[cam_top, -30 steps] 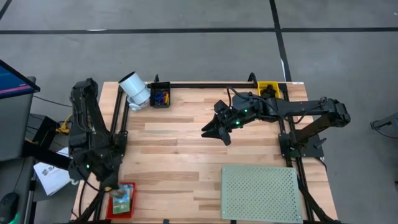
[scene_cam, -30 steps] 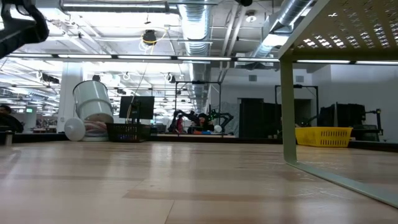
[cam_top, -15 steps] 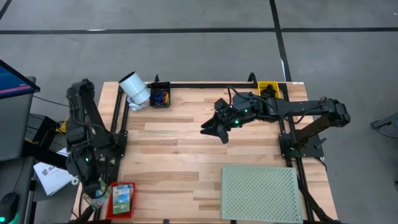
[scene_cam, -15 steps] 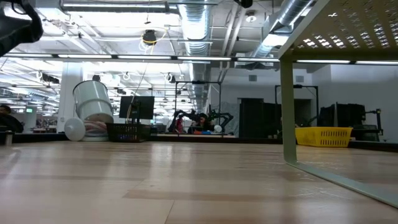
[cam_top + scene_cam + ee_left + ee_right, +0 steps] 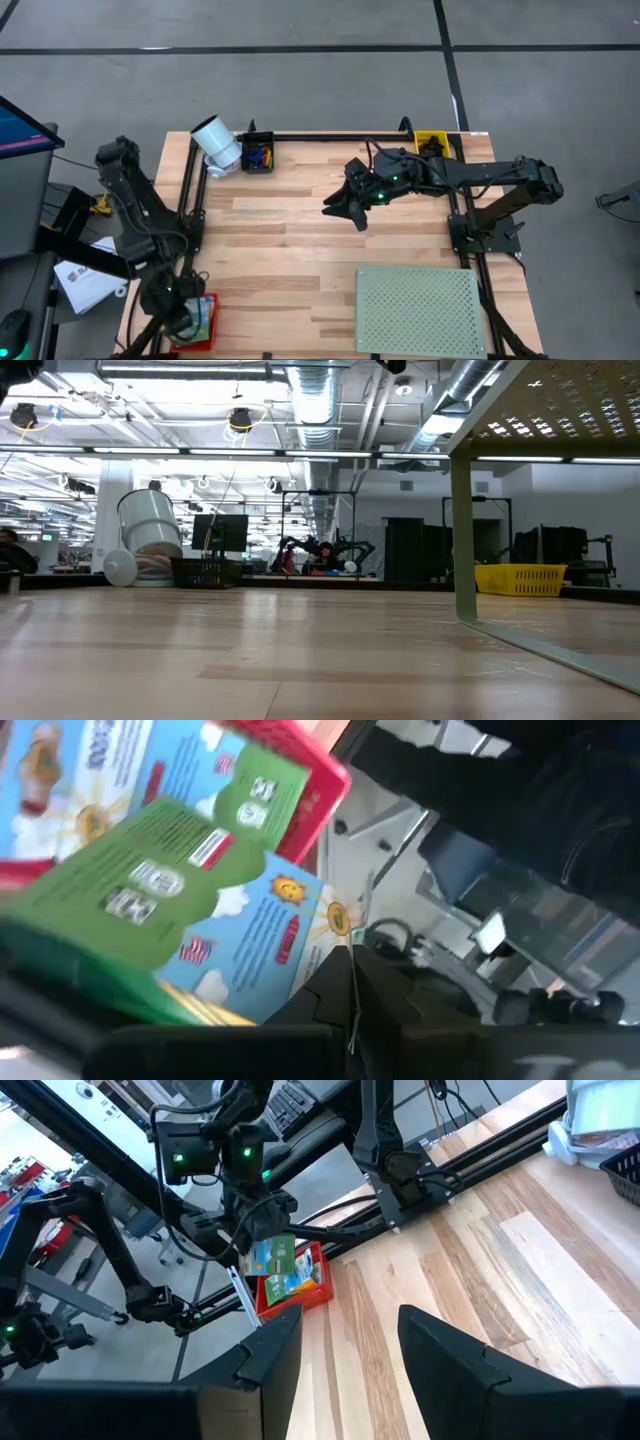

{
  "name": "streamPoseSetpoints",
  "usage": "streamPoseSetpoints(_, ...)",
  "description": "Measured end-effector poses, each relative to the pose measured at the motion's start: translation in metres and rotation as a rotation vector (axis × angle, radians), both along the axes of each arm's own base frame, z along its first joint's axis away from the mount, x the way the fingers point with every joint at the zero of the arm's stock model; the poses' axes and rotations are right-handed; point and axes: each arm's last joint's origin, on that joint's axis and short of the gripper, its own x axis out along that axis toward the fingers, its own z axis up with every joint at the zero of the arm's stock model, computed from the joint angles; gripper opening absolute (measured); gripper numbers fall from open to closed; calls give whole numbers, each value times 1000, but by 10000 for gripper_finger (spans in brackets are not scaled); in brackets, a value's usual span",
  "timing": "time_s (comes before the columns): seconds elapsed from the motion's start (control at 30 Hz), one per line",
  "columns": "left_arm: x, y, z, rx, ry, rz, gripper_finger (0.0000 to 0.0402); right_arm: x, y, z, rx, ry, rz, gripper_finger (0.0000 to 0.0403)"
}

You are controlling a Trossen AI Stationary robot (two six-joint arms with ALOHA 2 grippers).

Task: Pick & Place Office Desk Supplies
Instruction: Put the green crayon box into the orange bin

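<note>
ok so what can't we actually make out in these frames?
- Left claw: high view, its own arm covers the fingers; whether it holds the green box above the red tray is unclear.
- Black bin: contents too small to identify.
- Yellow bin: dark contents too small to identify.
- Low view: both claws out of frame.
- Right claw: open, empty.

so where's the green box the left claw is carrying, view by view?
High view: green box at the bottom left, under the left claw, over the red tray.
Low view: not in it.
Left wrist view: fills the left half, red tray behind it.
Right wrist view: small, left of centre, above the red tray.
Shared landmark: the red tray.
</note>
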Motion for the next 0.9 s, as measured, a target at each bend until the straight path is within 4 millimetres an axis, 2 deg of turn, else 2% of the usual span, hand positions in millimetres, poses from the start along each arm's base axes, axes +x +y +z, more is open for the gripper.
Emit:
streamPoseSetpoints(0.2,9,-2,-10,68,30,38,0,0,0,-1,3,10,11,164)
streamPoseSetpoints(0.4,11,0,-12,86,21,35,0,-1,0,-1,-2,16,16,164)
streamPoseSetpoints(0.67,16,-8,-4,-23,-71,8,3,-1,2,-3,-3,34,34,164)
streamPoseSetpoints(0.77,16,-9,-3,-36,-78,8,20,-2,2,-3,-4,33,47,164)
streamPoseSetpoints(0.9,14,-3,-9,45,-24,27,69,-2,2,-3,-6,32,48,164)
